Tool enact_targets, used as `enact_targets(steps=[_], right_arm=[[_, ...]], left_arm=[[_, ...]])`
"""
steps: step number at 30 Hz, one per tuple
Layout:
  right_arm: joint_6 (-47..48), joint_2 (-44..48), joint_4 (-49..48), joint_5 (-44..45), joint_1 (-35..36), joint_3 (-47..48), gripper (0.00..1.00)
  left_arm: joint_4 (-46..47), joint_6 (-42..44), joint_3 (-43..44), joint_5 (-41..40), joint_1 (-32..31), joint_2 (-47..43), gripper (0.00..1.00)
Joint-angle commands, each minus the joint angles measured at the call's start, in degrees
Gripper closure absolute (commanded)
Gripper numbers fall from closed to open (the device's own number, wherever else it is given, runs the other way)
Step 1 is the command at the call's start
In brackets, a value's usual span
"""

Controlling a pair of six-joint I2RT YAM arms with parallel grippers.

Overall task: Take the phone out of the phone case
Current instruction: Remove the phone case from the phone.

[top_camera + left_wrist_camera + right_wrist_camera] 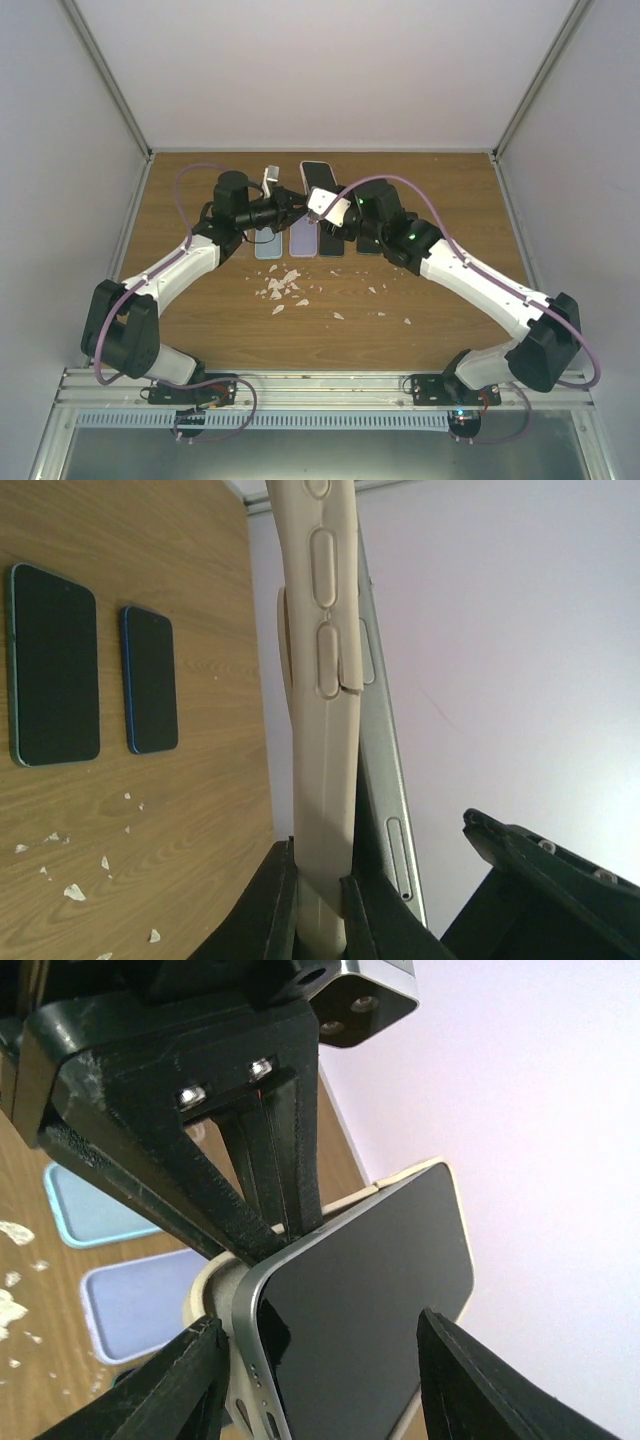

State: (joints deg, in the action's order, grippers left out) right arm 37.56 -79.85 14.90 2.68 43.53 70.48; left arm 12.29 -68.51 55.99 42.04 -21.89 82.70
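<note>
A beige phone case stands on edge, held up above the table. My left gripper is shut on the case's lower rim. The phone, with a dark screen and silver frame, is tilted partly out of the case at one corner. My right gripper is open, with one finger on each side of that loose corner and a visible gap. In the top view both grippers meet at the table's far middle, left and right, with the phone just beyond them.
On the table under the grippers lie a light blue case, a lavender case and two dark phones. White crumbs are scattered at mid-table. White walls close the sides and back.
</note>
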Motion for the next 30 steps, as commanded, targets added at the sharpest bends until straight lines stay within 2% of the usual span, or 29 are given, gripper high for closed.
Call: enact_targets(steps=[1, 11, 24, 27, 30], right_arm=[[6.2, -0.5, -7.2, 10.1, 1.0, -2.0, 0.49], [14.8, -2.3, -14.7, 17.3, 2.3, -5.3, 0.55], [20.3, -4.7, -22.7, 18.9, 2.4, -9.2, 0.60], [21.2, -5.2, -24.6, 19.4, 2.4, -10.0, 0.65], [19.4, -5.9, -22.4, 19.8, 2.4, -8.2, 0.74]], left_arm=[[7.6, 0.2, -0.2, 3.9, -0.8, -0.9, 1.00], [9.7, -0.5, -0.7, 6.2, -1.8, -1.1, 1.00], [12.7, -1.6, -1.4, 9.5, -2.7, -1.2, 1.00], [13.1, -1.9, -1.9, 9.8, -2.6, -1.5, 1.00], [12.7, -1.6, -2.0, 10.0, -2.6, -1.7, 1.00]])
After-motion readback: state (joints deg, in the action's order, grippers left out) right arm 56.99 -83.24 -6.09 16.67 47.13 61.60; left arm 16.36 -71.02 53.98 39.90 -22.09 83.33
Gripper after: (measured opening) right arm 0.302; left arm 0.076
